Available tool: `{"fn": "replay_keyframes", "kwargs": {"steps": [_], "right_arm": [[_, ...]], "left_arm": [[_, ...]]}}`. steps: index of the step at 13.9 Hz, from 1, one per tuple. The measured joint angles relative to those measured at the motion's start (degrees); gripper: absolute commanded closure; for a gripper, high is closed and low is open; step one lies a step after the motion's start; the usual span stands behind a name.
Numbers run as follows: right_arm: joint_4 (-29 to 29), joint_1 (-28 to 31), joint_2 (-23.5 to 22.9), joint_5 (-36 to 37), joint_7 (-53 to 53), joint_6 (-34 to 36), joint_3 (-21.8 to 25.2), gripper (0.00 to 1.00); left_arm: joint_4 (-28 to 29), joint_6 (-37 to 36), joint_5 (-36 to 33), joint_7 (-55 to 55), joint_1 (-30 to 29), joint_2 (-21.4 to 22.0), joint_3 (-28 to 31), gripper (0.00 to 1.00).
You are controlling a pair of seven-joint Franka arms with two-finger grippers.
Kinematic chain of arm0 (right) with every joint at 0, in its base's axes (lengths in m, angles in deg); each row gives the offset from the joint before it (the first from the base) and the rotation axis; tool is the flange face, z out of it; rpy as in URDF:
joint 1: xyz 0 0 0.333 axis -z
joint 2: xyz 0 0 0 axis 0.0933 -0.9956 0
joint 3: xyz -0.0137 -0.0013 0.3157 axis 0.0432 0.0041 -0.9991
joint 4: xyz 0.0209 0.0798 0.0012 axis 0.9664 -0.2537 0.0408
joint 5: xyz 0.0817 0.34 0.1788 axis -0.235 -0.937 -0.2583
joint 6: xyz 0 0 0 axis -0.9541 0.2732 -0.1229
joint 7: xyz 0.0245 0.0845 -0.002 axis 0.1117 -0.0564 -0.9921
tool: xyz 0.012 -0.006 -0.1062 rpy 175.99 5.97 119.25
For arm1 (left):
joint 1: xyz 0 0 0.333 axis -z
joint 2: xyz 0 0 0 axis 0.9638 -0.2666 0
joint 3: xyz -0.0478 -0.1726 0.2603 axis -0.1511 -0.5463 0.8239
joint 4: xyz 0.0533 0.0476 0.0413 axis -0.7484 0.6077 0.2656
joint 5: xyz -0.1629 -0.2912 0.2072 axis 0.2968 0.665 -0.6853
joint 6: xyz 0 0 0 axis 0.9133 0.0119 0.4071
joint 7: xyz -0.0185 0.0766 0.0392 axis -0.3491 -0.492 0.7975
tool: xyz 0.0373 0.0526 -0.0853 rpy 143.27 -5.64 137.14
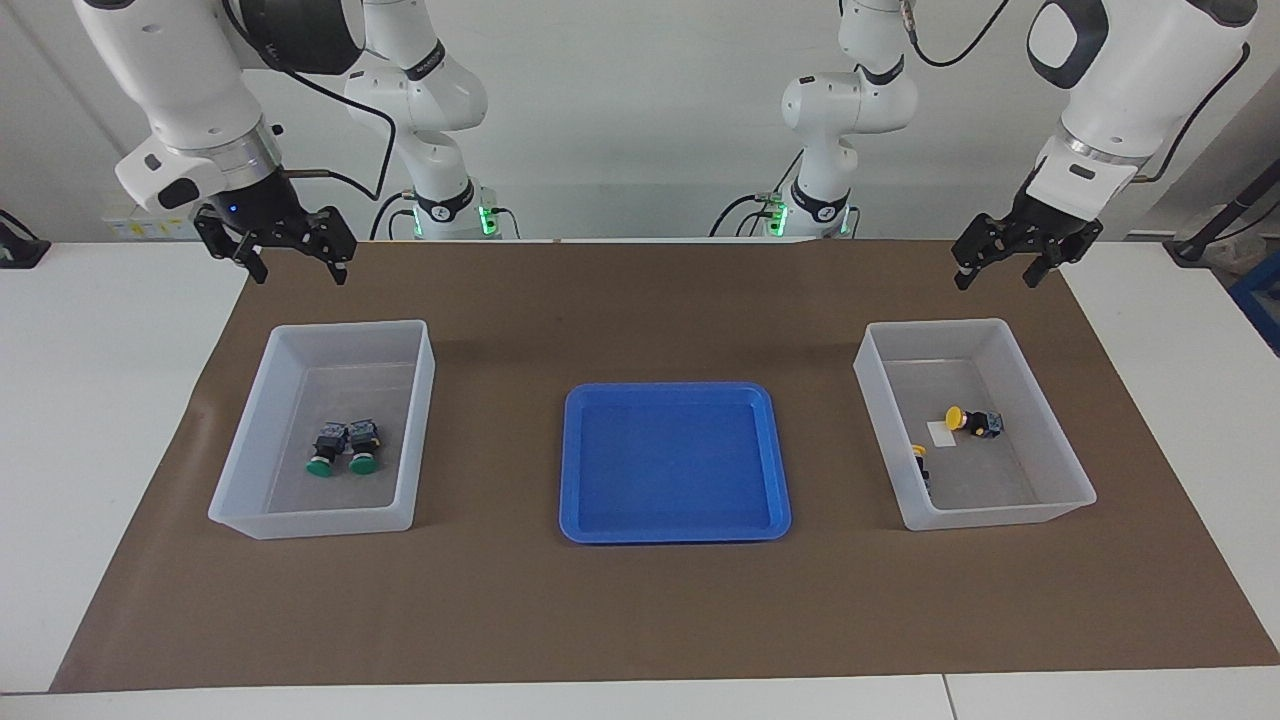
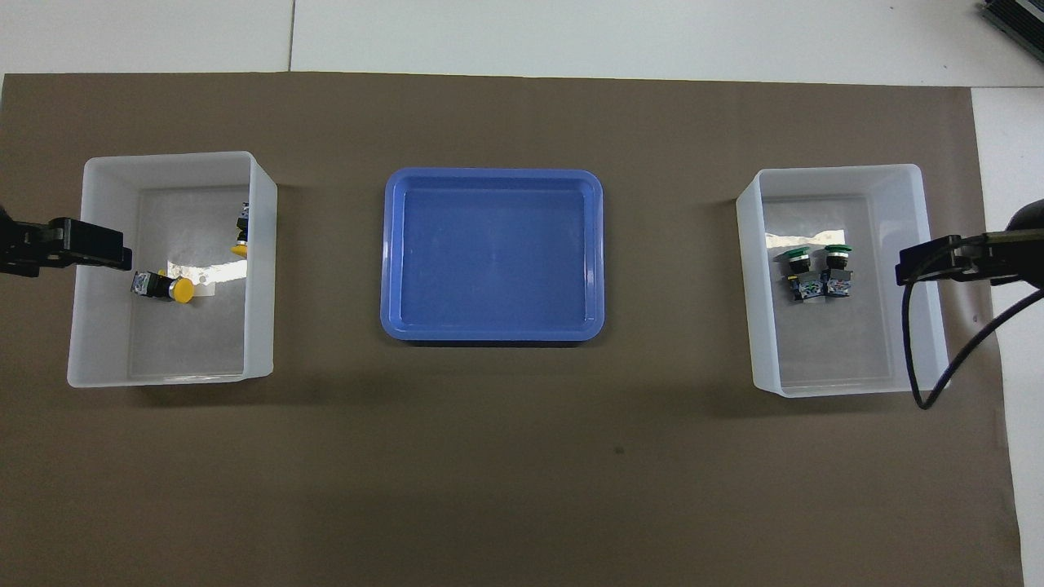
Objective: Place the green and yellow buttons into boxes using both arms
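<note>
Two green buttons (image 1: 341, 451) lie side by side in the box (image 1: 350, 326) at the right arm's end; they also show in the overhead view (image 2: 817, 273). Two yellow buttons lie in the other box (image 1: 940, 325): one (image 1: 972, 421) on the floor beside the white label, one (image 1: 920, 460) against the wall on the tray's side. My right gripper (image 1: 298, 268) is open and empty, up in the air over the mat beside the green box. My left gripper (image 1: 995, 278) is open and empty, over the outer edge of the yellow box (image 2: 171, 159).
A shallow blue tray (image 1: 675, 460) lies empty between the two boxes on the brown mat. A black cable (image 2: 922, 359) hangs from the right arm over the outer wall of the green box (image 2: 832, 171).
</note>
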Motion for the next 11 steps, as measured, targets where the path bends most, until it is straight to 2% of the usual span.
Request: {"fn": "replay_keyframes", "kwargs": {"steps": [11], "right_arm": [[0.00, -0.01, 0.00, 0.00, 0.00, 0.00, 0.00, 0.00]], "left_arm": [[0.08, 0.05, 0.01, 0.10, 1.33, 0.00, -0.08, 0.00]]}}
